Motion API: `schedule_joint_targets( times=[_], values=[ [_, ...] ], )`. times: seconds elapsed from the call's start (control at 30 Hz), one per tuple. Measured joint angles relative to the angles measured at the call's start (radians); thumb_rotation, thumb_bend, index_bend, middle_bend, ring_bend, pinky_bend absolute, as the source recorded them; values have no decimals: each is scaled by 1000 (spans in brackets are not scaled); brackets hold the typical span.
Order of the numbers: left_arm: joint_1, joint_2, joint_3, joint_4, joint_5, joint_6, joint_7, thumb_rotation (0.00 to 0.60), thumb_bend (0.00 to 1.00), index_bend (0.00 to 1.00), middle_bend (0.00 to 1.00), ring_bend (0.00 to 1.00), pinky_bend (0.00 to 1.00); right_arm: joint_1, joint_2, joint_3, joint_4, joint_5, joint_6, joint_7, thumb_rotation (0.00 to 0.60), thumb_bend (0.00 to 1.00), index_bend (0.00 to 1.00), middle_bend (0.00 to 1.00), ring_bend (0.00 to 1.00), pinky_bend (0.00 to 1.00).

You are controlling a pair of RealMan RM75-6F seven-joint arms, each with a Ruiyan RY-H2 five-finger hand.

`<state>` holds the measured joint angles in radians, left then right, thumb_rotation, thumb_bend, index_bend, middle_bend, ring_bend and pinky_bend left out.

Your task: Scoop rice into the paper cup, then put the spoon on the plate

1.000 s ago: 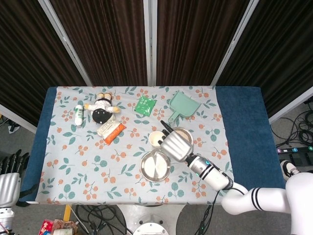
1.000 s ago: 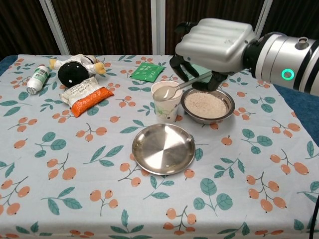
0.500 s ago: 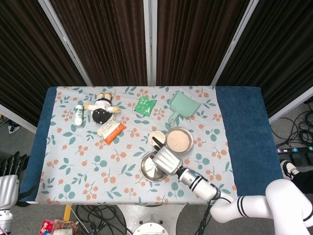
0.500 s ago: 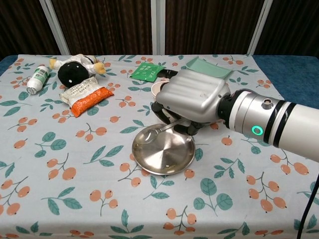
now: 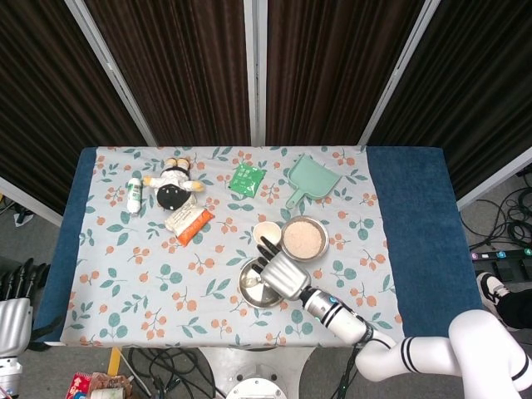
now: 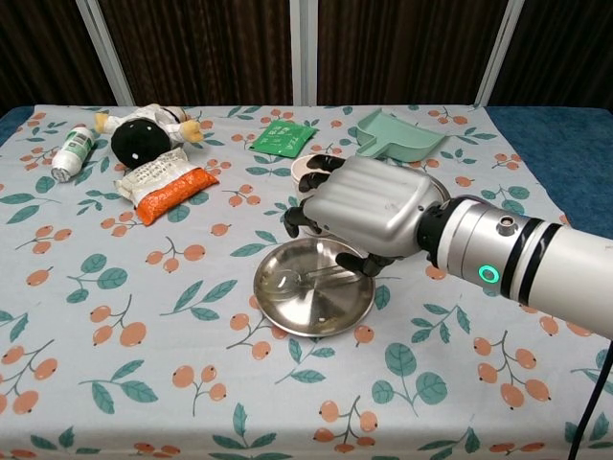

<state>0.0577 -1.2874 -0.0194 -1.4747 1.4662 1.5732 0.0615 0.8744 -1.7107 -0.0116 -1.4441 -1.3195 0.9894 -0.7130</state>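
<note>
My right hand [image 6: 374, 213] hovers low over the steel plate [image 6: 316, 328], fingers spread and holding nothing. The clear plastic spoon [image 6: 299, 279] lies in the plate, bowl to the left, its handle running under the hand. The paper cup [image 6: 309, 169] stands just behind the hand, partly hidden by the fingers. In the head view the cup [image 5: 267, 232] stands beside the rice bowl [image 5: 304, 238], with the right hand [image 5: 283, 273] over the plate [image 5: 248, 293]. My left hand [image 5: 14, 291] hangs off the table's left edge, fingers straight and apart.
At the back lie a green dustpan [image 6: 397, 135] and a green packet [image 6: 283, 139]. A plush toy [image 6: 144, 134], an orange snack bag [image 6: 165, 186] and a white bottle [image 6: 72, 153] sit at the left. A floral cloth covers the table.
The right hand carried the spoon from over the cup down to the plate, laid it there and spread its fingers off the handle. The left hand stayed put.
</note>
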Motion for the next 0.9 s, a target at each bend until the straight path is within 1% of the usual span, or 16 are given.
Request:
schedule_joint_targets(
  times=[0.2, 0.33, 0.4, 0.47, 0.5, 0.6, 0.7, 0.83, 0.9],
  values=[
    [-7, 5, -6, -4, 3, -2, 4, 600, 41, 141, 86, 17, 0, -25, 62, 12, -73, -49, 61, 25, 600, 327, 248, 318, 96, 0],
    [-11, 5, -8, -6, 4, -7, 5, 600, 41, 141, 86, 17, 0, -67, 153, 18, -145, -77, 133, 54, 600, 327, 236, 290, 103, 0],
    [-15, 3, -8, -5, 5, -11, 5, 600, 41, 141, 85, 17, 0, -94, 202, 18, -177, -79, 164, 71, 600, 327, 198, 258, 103, 15],
    [-19, 1, -10, -4, 6, -14, 5, 600, 41, 141, 85, 17, 0, -137, 264, 14, -214, -78, 209, 100, 600, 327, 144, 222, 87, 39],
    [-22, 0, -11, -3, 6, -16, 5, 600, 41, 141, 86, 17, 0, -160, 291, 11, -227, -78, 231, 116, 600, 327, 105, 192, 62, 42],
    [-27, -2, -14, -2, 6, -22, 6, 600, 40, 141, 86, 17, 0, -245, 377, -7, -256, -80, 316, 182, 600, 327, 36, 130, 6, 8],
    [-34, -6, -16, -4, 5, -31, 9, 600, 40, 141, 86, 17, 0, -350, 438, -35, -265, -87, 421, 274, 600, 327, 8, 103, 0, 0],
    [-44, -9, -19, -11, 7, -39, 22, 600, 41, 141, 86, 17, 0, -481, 488, -75, -260, -98, 540, 397, 600, 327, 1, 94, 0, 0],
    [-49, -11, -21, -17, 8, -39, 31, 600, 41, 141, 86, 17, 0, -534, 508, -92, -254, -103, 579, 453, 600, 327, 1, 92, 0, 0]
  ],
)
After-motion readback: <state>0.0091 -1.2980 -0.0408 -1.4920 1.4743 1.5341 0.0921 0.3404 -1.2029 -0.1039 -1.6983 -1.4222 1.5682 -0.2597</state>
